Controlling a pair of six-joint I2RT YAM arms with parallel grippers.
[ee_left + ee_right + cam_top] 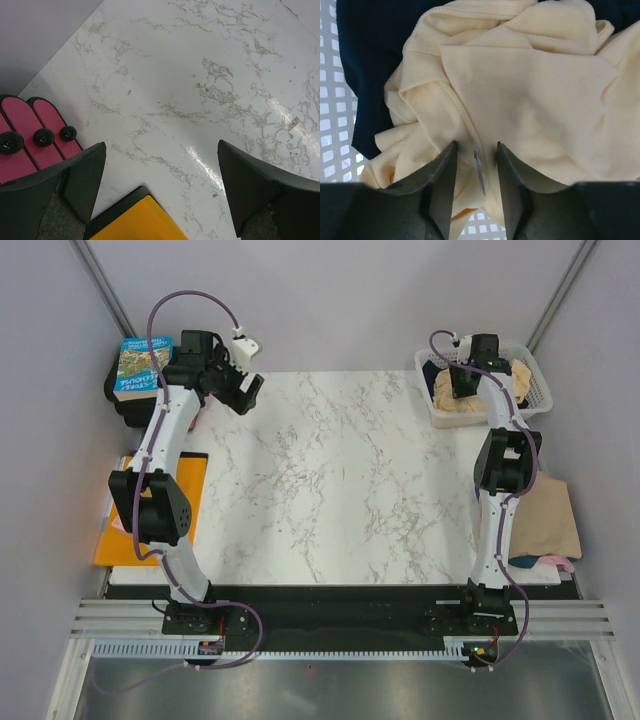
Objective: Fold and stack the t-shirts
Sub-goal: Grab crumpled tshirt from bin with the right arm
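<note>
The pale yellow t-shirt [530, 90] lies crumpled in a white basket [535, 380] at the table's far right, on top of a dark navy t-shirt [375, 45]. My right gripper [476, 147] is down in the basket, its fingers closing on a raised fold of the yellow cloth with a small tag between them. In the top view this gripper [462, 390] sits over the yellow shirt [448, 408]. A tan t-shirt [548, 520] lies folded at the right edge, with navy [530, 562] and pink [562, 560] cloth under it. My left gripper [245, 390] is open and empty above the table's far left corner.
The white marble table [330, 480] lies between the arms. A flat orange sheet [150, 530] lies at its left edge and shows in the left wrist view [140, 222]. A book [145, 360] sits on a dark box at far left. A pink ribbed object [30, 125] lies beside the left fingers.
</note>
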